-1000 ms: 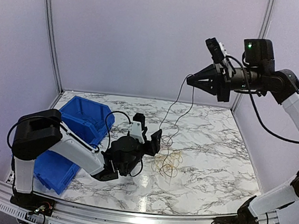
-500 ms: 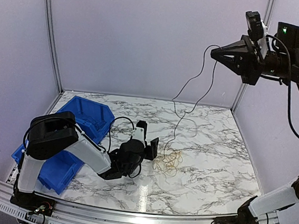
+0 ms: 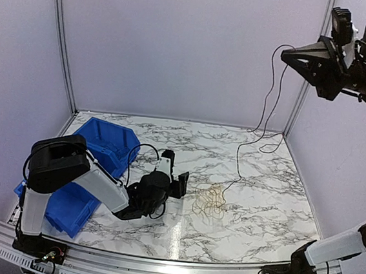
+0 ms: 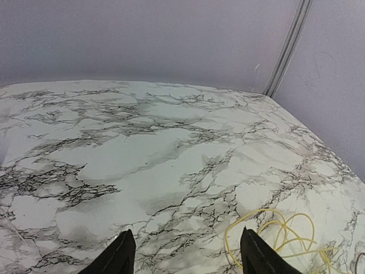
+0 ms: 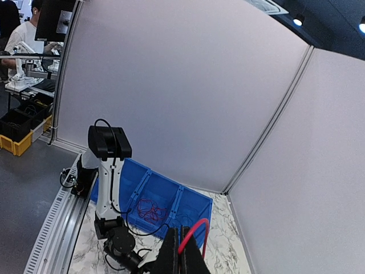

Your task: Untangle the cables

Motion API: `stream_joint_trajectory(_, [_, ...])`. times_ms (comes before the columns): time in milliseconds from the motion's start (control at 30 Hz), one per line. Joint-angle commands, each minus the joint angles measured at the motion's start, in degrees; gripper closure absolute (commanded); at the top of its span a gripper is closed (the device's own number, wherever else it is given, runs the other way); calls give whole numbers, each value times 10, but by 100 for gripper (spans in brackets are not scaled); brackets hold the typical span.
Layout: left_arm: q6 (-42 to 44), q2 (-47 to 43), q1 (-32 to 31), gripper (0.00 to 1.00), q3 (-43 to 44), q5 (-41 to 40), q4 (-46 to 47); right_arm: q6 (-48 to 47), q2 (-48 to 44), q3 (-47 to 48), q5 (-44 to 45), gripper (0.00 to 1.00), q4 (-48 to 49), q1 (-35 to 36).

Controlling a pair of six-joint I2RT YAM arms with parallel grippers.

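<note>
A loose tangle of tan and yellow cables (image 3: 209, 201) lies on the marble table; its yellow loops show at the lower right of the left wrist view (image 4: 282, 237). My right gripper (image 3: 285, 54) is high at the upper right. It is shut on a thin wire (image 3: 265, 116) that hangs from it down to the tangle. That wire looks red between the jaws in the right wrist view (image 5: 192, 233), where the gripper (image 5: 181, 254) is closed. My left gripper (image 3: 182, 183) is open and empty, low over the table just left of the tangle, its fingertips (image 4: 122, 254) wide apart.
A blue divided bin (image 3: 101, 145) stands tilted at the left of the table, behind my left arm. In the right wrist view the bin (image 5: 188, 197) holds red wires (image 5: 149, 210) in one compartment. Walls close in the table at the back and sides.
My right gripper has risen and moved right, drawing the thin wire up and away from the tangle. My left gripper has sunk lower and drawn back left, off the tangle.
</note>
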Motion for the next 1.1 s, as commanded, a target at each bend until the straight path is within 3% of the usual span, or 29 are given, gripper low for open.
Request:
stream_joint_trajectory(0, [21,-95,-1,34,-62,25,22,9,1,-62,26,100,16,-5])
stream_joint_trajectory(100, [51,-155,-9,31,-117,47,48,10,-11,-111,33,100,34,-5])
stream_joint_trajectory(333, [178,-261,-44,23,-198,184,110,12,-22,-183,36,100,59,-5])
stream_joint_trajectory(500, [184,-272,-53,19,-169,237,111,17,-13,-194,28,100,65,-5])
stream_joint_trajectory(833, [148,-180,-53,21,-29,308,112,26,-8,-227,25,100,78,-5])
stream_joint_trajectory(1067, [155,-126,-53,28,40,265,111,30,-11,-249,22,100,85,-5])
